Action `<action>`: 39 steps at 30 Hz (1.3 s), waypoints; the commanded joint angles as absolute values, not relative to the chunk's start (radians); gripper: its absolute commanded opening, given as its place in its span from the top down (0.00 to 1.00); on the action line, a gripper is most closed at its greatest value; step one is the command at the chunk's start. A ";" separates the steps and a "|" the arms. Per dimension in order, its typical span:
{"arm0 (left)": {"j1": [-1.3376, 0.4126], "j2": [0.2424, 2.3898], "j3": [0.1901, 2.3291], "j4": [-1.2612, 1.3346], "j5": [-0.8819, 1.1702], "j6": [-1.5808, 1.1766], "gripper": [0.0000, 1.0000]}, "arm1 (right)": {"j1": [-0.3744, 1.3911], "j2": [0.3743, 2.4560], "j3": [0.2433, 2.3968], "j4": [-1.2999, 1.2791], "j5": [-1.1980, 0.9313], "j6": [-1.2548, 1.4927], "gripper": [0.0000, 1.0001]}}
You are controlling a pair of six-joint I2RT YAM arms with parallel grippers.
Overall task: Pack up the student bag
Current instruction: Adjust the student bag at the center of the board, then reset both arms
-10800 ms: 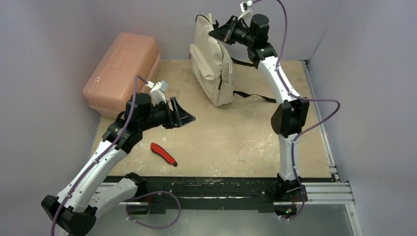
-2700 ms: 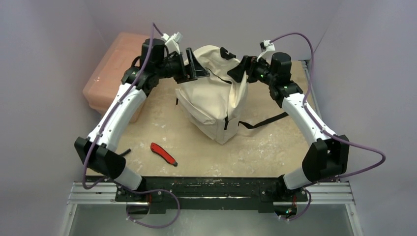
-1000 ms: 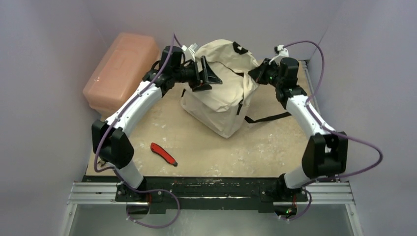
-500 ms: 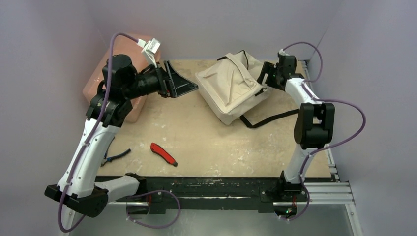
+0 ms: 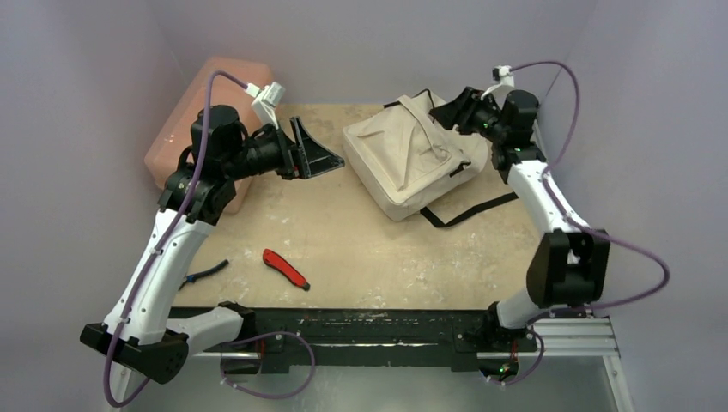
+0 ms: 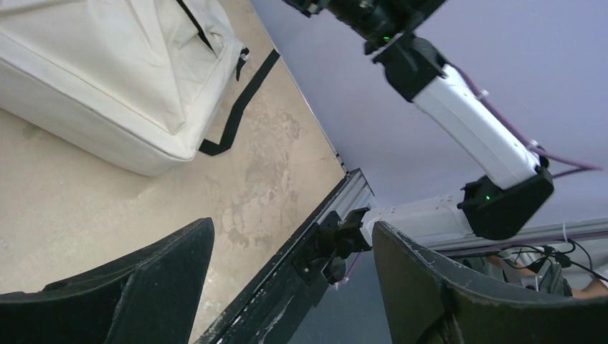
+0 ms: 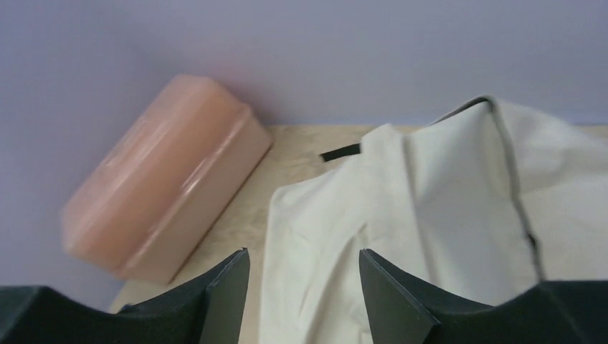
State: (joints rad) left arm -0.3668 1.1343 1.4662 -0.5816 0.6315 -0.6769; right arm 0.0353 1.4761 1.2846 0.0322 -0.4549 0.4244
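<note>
The bag [image 5: 412, 163] lies flat at the far right of the table [image 5: 369, 249], its opening impossible to make out. The left gripper [image 5: 324, 157], well apart, and the right gripper [image 7: 301, 256], over the bag's far corner, both gape empty. A careless grab could snag the loose strap [image 5: 468, 210], dragging the bag. The left arm [image 5: 163, 257] half hides 1 tool [image 5: 206, 273].

Your left arm [image 5: 163, 257] and right arm [image 5: 536, 189] wear white shells between black joints, each trailing a purple cable [image 5: 549, 63]. Your left claw [image 5: 322, 153] and right claw [image 5: 451, 107] are black.
</note>
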 commanded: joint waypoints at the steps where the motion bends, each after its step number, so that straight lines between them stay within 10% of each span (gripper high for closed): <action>1: -0.362 1.104 1.425 -0.495 0.679 -0.734 0.20 | 0.044 1.711 1.194 0.454 -0.782 0.726 0.44; 8: -0.361 1.046 1.364 -0.527 0.667 -0.733 0.19 | 0.030 2.033 1.236 0.463 -0.736 0.684 0.50; 16: -0.361 1.023 1.420 -0.598 0.576 -0.651 0.20 | 0.066 1.633 1.455 -0.295 -0.321 0.307 0.31; 23: -0.360 0.934 1.494 -0.667 0.340 -0.511 0.19 | 0.077 1.123 1.284 -0.388 -0.234 0.295 0.01; 39: -0.360 0.614 1.450 -0.557 -0.079 -0.405 0.13 | 0.077 0.711 1.333 -0.394 0.047 0.373 0.01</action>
